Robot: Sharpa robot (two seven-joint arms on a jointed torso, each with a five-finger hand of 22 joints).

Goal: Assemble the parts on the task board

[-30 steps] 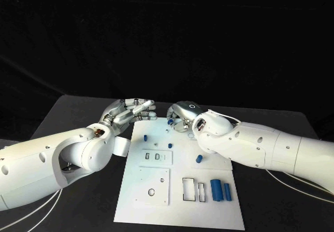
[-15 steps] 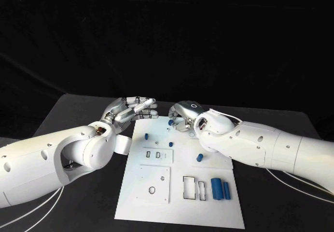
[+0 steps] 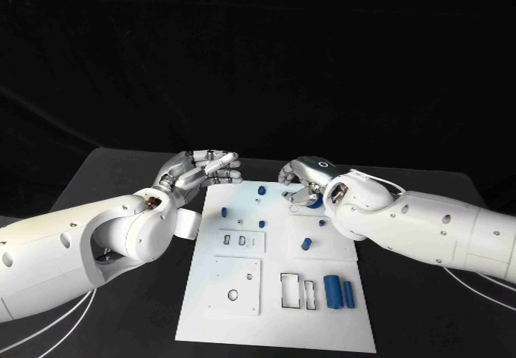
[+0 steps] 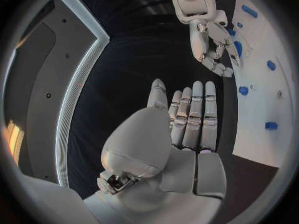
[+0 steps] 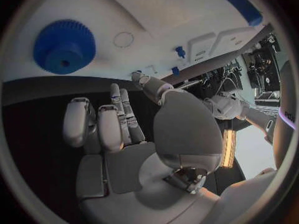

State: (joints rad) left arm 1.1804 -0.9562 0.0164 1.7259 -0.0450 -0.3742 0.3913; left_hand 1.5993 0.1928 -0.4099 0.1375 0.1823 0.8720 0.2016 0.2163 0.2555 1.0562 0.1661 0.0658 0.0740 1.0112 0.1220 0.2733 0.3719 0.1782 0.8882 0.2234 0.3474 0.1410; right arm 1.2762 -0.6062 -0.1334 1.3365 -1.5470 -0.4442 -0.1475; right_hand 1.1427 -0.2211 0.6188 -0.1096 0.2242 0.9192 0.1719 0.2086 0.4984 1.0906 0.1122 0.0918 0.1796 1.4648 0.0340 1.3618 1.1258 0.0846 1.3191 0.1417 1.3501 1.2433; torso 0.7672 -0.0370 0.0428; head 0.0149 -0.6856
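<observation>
white task board (image 3: 274, 313) lies flat mid-table on the black table (image 3: 118, 168), long axis running away from the robot. blue parts sit on it: two cylinders (image 3: 340, 291) side by side near the right edge, next to two rectangular slots (image 3: 299, 291); a small oblong piece (image 3: 306, 242) mid-right; two small pegs (image 3: 225, 212) and (image 3: 262, 222) standing in the upper left part; another small piece (image 3: 262, 189) near the far edge. a blue gear (image 5: 64, 46) lies flat on the board at its far right corner; in the head view it is partly covered by the right hand.

left hand (image 3: 200, 174) hovers beyond the board's far left corner, over the table, fingers (image 4: 193, 112) straight and close together, palm empty, holding nothing. it touches no part.

right hand (image 3: 306, 179) is over the board's far right corner, just by the gear. two fingers (image 5: 99, 127) bent inward, the others extended in the right wrist view, nothing between them; the gear is apart from the fingertips there.

the two hands are near each other, not touching, with the board's far edge between them.
</observation>
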